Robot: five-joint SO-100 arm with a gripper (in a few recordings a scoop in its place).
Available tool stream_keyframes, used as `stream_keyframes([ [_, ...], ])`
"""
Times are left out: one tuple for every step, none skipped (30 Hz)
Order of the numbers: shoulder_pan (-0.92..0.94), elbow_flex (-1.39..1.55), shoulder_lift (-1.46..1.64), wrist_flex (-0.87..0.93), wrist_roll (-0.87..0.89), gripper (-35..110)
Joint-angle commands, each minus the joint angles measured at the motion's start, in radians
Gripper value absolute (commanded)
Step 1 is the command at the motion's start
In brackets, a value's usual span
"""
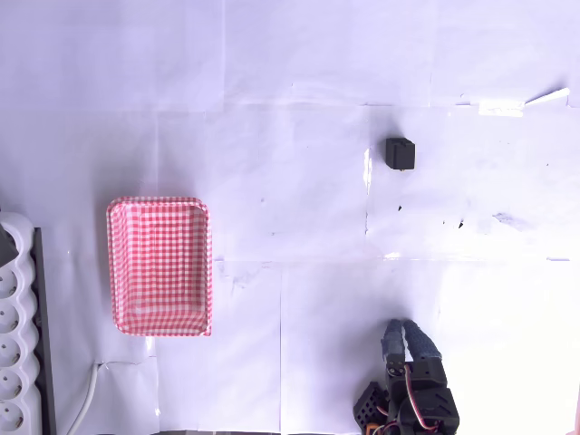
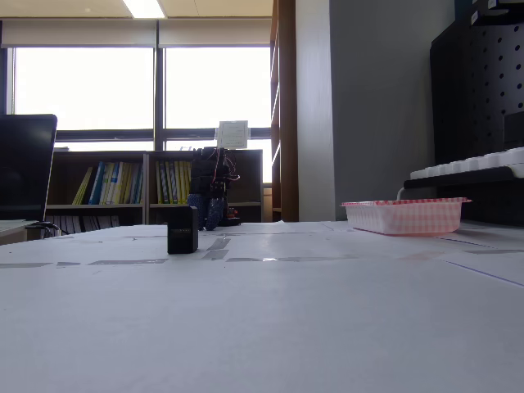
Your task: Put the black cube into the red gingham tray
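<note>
One black cube [image 1: 400, 153] was left ungrasped, well apart from the nearly closed, empty jaws; the red gingham tray [image 1: 159, 268] could be overshot.

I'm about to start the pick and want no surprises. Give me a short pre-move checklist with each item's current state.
1. Small matte black cube sits free on the white paper-covered table, nothing touching it: ok.
2. Red-and-white gingham tray holds nothing: ok.
3. Surface between the arm's gripper and cube is bare: ok.
4. Jaws hold nothing: ok.
5. Jaws wide enough for the cube: cannot tell.
6. White power strip lies beside the tray, not touching it: ok.
</note>
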Motion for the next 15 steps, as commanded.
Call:
stream_keyframes([
  [0.008,0.011,0.011,0.037,0.034,5],
  [0.009,0.011,0.051,-0.020,0.074,5],
  [0.017,0.011,0.100,-0.117,0.066,5],
  [0.020,0.011,0.167,-0.235,0.043,6],
  [0.023,0.011,0.229,-0.345,0.028,7],
  [0.025,0.011,0.299,-0.457,0.026,8],
  [0.025,0.011,0.382,-0.589,0.028,8],
  [0.026,0.011,0.454,-0.703,0.028,8],
  [0.021,0.014,0.528,-0.810,0.028,9],
  [-0.020,0.020,0.772,-1.186,-0.003,10],
  [-0.035,0.023,0.842,-1.290,-0.006,11],
  [-0.049,0.023,0.917,-1.394,-0.006,12],
  [-0.063,0.026,0.997,-1.506,-0.006,12],
  [-0.072,0.031,1.065,-1.585,-0.005,14],
  [-0.078,0.035,1.134,-1.669,-0.008,15],
])
